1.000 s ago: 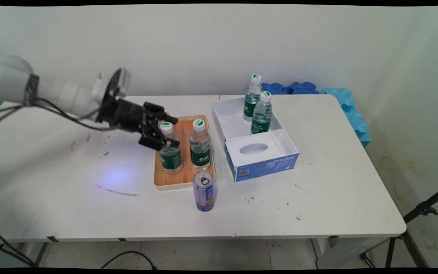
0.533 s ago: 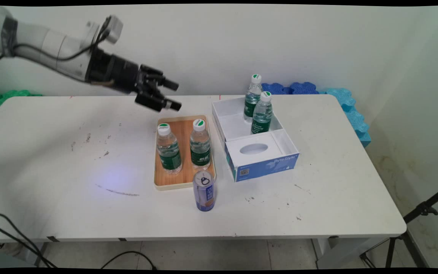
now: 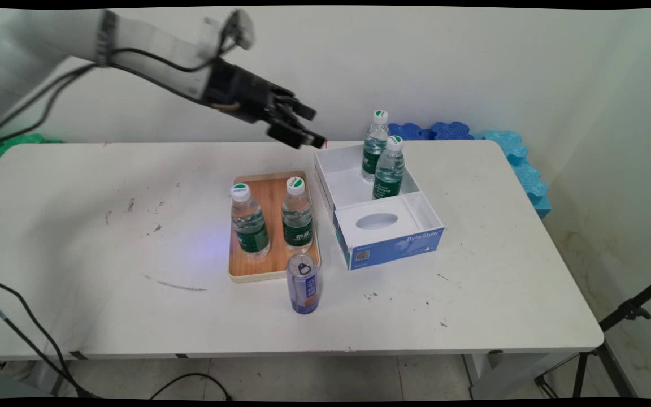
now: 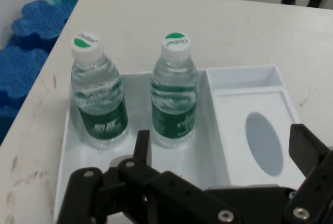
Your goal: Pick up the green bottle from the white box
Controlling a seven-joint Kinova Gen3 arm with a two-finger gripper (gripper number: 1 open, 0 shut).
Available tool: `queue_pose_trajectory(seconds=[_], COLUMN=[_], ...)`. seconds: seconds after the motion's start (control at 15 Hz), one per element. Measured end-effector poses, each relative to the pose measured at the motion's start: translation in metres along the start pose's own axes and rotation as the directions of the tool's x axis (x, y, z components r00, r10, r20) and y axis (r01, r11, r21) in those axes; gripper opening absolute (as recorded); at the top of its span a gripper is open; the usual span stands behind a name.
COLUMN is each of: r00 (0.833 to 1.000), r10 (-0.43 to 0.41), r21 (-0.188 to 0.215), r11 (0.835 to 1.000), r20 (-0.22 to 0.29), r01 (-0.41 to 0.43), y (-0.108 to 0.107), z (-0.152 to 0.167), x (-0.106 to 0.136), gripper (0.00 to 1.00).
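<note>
My gripper [image 3: 314, 127] hangs open and empty in the air, above the table's far side, just left of the white box [image 3: 325, 186]. Two water bottles with green labels stand in that box [image 4: 132, 75]: one at the back [image 3: 375, 146], one in front [image 3: 389, 168]. In the hand view both bottles [image 4: 99, 96] [image 4: 174, 91] stand upright past my gripper [image 4: 223, 148]. Its fingers [image 4: 141, 146] are spread wide apart. Two more bottles [image 3: 249, 221] [image 3: 296, 215] stand on a wooden tray [image 3: 269, 265].
A blue can [image 3: 303, 284] stands in front of the tray. The box's blue-fronted lid part [image 3: 393, 246] has an oval hole [image 3: 377, 221]. Blue foam pieces [image 3: 506, 147] lie at the table's far right edge, green ones [image 3: 9, 141] at the far left.
My gripper has left the left bottle on the tray, risen and swung right to a spot beside the white box. The bottle stays upright on the tray.
</note>
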Motion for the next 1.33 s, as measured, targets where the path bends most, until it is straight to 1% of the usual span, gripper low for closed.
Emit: queue_pose_trajectory(seconds=[0.2, 0.4, 0.6, 0.87, 1.33], r00=[1.0, 0.999, 0.998, 0.998, 0.998], r10=[0.012, 0.014, 0.017, 0.018, 0.015], r21=[-0.005, -0.01, -0.011, -0.004, 0.002], r11=[1.0, 1.0, 1.0, 1.0, 1.0], r20=[0.019, 0.043, 0.058, 0.062, 0.06], r01=[-0.012, -0.013, -0.016, -0.018, -0.015], y=[-0.005, -0.01, -0.014, -0.019, -0.023], z=[0.046, 0.088, 0.123, 0.159, 0.197], x=[0.004, 0.002, 0.0, -0.002, -0.005], gripper=[1.0, 1.0, 1.0, 1.0, 1.0])
